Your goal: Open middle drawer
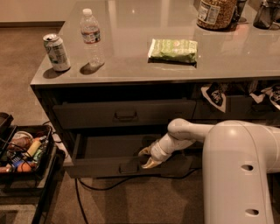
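Observation:
The middle drawer [100, 168] is a wide dark-grey drawer with a low flat front and a small central bar handle [129, 167]. It stands pulled out, and its plain grey inside [113, 146] shows. My gripper [147, 158] is at the drawer's front rim, just right of the handle. Its tan fingertips [152, 164] are spread apart, one over the rim inside the drawer and one against the front. My white arm [188, 131] reaches in from the right.
A closed grey drawer [124, 113] with a bigger handle sits above. On the counter [131, 70] stand a can [57, 52], a water bottle [92, 37], a green snack bag [173, 49] and a jar [215, 13]. A black bin of clutter [22, 153] is at left. A cable [94, 186] lies on the floor.

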`<state>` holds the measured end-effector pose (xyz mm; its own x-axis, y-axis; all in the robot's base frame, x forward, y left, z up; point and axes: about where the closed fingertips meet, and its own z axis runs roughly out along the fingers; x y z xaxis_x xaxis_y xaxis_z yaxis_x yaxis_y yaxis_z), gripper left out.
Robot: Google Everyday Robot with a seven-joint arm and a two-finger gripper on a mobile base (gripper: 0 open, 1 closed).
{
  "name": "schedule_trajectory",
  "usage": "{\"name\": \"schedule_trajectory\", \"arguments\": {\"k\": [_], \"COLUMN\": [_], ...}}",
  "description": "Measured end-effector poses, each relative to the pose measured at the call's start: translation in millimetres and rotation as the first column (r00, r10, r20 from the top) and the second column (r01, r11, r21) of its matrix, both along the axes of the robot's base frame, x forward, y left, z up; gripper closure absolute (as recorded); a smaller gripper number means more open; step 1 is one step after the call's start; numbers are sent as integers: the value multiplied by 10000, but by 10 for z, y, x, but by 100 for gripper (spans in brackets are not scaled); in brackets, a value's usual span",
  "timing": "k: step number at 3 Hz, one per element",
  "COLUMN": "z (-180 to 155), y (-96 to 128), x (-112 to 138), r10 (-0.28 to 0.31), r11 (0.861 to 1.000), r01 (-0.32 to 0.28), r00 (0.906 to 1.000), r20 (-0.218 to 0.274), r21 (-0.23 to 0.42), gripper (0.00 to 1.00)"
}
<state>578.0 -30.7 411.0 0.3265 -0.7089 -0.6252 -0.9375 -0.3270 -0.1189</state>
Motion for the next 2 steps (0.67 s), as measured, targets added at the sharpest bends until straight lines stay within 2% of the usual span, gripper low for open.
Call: {"name": "schedule_trajectory", "arguments": {"k": [1,2], "z": [0,0], "y": [0,0], "x": [0,0], "r10": [0,1], "r11": [10000,10000], "r01": [0,-1], "r00": [10000,10000], "r20": [0,-1], "r21": [0,0], "gripper": [100,81]}}
